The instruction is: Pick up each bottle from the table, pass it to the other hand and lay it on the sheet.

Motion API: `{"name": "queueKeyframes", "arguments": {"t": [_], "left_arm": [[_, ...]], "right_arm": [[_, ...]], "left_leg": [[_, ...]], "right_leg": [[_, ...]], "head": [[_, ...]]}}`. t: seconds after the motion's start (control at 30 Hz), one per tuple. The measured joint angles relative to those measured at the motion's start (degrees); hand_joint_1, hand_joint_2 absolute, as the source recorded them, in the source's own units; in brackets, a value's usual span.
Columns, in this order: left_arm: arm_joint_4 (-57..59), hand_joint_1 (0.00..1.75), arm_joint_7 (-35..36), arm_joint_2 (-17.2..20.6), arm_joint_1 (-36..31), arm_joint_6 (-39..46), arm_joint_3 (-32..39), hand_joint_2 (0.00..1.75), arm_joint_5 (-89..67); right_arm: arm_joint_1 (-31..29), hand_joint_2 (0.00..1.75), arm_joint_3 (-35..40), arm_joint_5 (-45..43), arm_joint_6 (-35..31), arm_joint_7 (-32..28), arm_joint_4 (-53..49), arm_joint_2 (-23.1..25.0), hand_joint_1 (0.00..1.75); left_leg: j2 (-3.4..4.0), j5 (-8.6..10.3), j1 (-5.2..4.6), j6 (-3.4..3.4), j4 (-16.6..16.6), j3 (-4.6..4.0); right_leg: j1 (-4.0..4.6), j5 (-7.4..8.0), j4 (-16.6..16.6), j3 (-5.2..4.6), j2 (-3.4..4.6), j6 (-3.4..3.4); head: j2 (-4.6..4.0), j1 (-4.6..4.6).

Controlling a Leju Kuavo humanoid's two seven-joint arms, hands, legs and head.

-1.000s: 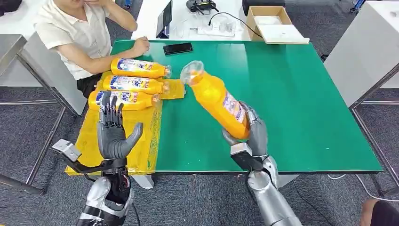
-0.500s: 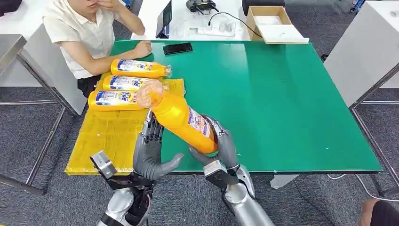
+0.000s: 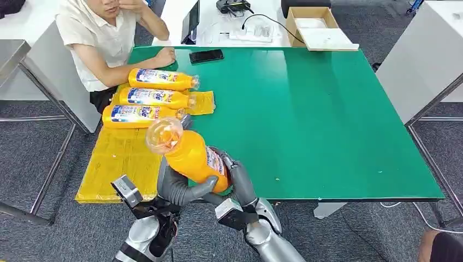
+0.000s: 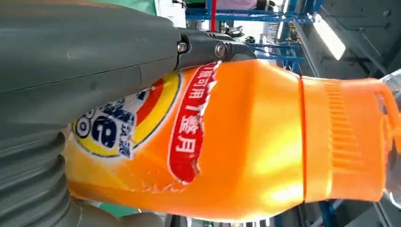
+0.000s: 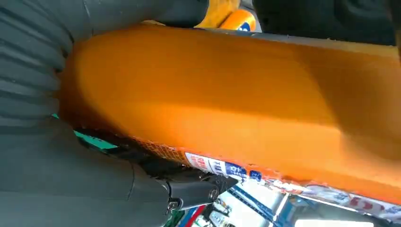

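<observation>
The held bottle [image 3: 192,158] looks like glossy orange plastic with a clear cap and a shiny printed label whose edge is torn and wrinkled; the three bottles [image 3: 148,97] lying on the sheet [image 3: 117,164] share that gloss. The sheet looks like thin yellow plastic film, slightly crinkled, and the table [image 3: 327,120] has a smooth green top with a soft sheen. Each robot hand, left [image 3: 177,188] and right [image 3: 237,183], is matt grey plastic with a ribbed rubbery wrist cover, on arms of silver metal.
</observation>
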Motion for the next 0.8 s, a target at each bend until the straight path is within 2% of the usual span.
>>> {"name": "queueKeyframes", "arguments": {"t": [0.17, 0.4, 0.43, 0.47, 0.5, 0.53, 0.57, 0.6, 0.7, 0.8], "left_arm": [[0.2, 0.0, 1.0, 0.0, 0.0, -1.2, 0.0, 1.75, 0.9], [2.0, 0.0, 4.8, 0.2, -1.1, -8.1, 0.6, 1.75, 9.4], [2.2, 0.65, 4.9, 0.2, -1.2, -8.4, 0.9, 1.75, 9.8], [2.4, 1.75, 4.8, 0.2, -1.3, -8.3, 1.0, 1.75, 9.9], [2.4, 1.75, 4.2, 0.2, -1.4, -8.3, 1.2, 1.75, 9.9], [2.3, 1.75, 3.1, 0.2, -1.4, -8.5, 1.3, 1.75, 9.9], [2.2, 1.75, 2.6, 0.2, -1.4, -9.1, 1.5, 1.75, 9.9], [1.9, 1.75, 2.3, 0.4, -1.4, -10.4, 1.7, 1.75, 10.3], [1.3, 1.75, 2.9, 1.4, -1.9, -15.5, 2.0, 1.75, 12.6], [1.3, 1.75, 2.4, 2.6, -2.3, -22.2, 2.5, 1.75, 15.3]], "right_arm": [[-0.2, 1.75, 0.5, 1.2, -1.9, 0.0, 0.6, 0.0, 1.75], [-0.3, 1.75, 4.5, 0.5, -6.7, 0.0, -0.4, -1.1, 1.75], [-0.4, 1.75, 5.2, 0.1, -6.8, 0.0, -0.5, -1.3, 1.75], [-0.5, 1.75, 5.9, -0.9, -6.5, 0.0, -0.5, -1.5, 1.48], [-0.6, 1.75, 6.6, -2.0, -6.0, 0.0, -0.6, -1.7, 1.2], [-0.6, 1.75, 7.2, -2.8, -5.7, 0.0, -0.6, -1.8, 0.58], [-0.8, 1.75, 7.7, -3.2, -5.6, 0.0, -0.6, -1.8, 0.19], [-1.0, 1.75, 8.1, -3.1, -5.7, 0.0, -0.5, -1.9, 0.0], [-1.6, 1.75, 9.2, -3.0, -5.7, 0.0, -0.5, -2.2, 0.0], [-1.8, 1.75, 10.6, 1.7, -10.4, 0.0, -0.5, -2.6, 0.0]], "left_leg": [[0.0, 0.0, 0.0, 0.0, 0.0, 0.01], [0.03, 0.0, 0.0, 0.0, 0.0, 0.01], [0.03, 0.0, 0.0, 0.0, 0.0, 0.02], [0.02, 0.0, 0.0, 0.0, 0.0, 0.01], [0.02, 0.0, 0.0, 0.0, 0.0, 0.0], [0.03, 0.0, 0.0, 0.0, 0.0, 0.01], [0.04, 0.0, 0.0, 0.0, 0.0, 0.01], [0.04, 0.0, 0.0, 0.0, 0.0, 0.0], [0.03, 0.0, 0.01, 0.0, 0.0, 0.01], [0.07, 0.01, 0.01, -0.01, 0.0, 0.01]], "right_leg": [[0.0, 0.0, 0.0, 0.0, 0.0, 0.0], [0.0, 0.0, 0.0, 0.0, 0.01, 0.0], [0.0, 0.0, 0.0, 0.0, 0.01, 0.0], [0.0, 0.0, 0.0, 0.0, 0.01, 0.0], [0.0, 0.0, 0.0, 0.0, 0.01, 0.0], [0.0, 0.0, 0.0, 0.0, 0.01, 0.0], [0.0, 0.0, 0.0, 0.0, 0.01, 0.0], [0.0, 0.0, 0.0, -0.01, 0.02, 0.0], [0.01, 0.0, 0.0, -0.02, 0.02, 0.0], [0.01, 0.0, 0.0, -0.03, 0.02, 0.0]], "head": [[0.0, 0.02], [0.0, 0.0], [0.0, 0.02], [0.0, 0.0], [0.0, 0.02], [0.0, 0.0], [0.0, 0.0], [-0.02, 0.0], [-0.02, -0.02], [0.0, -0.02]]}}
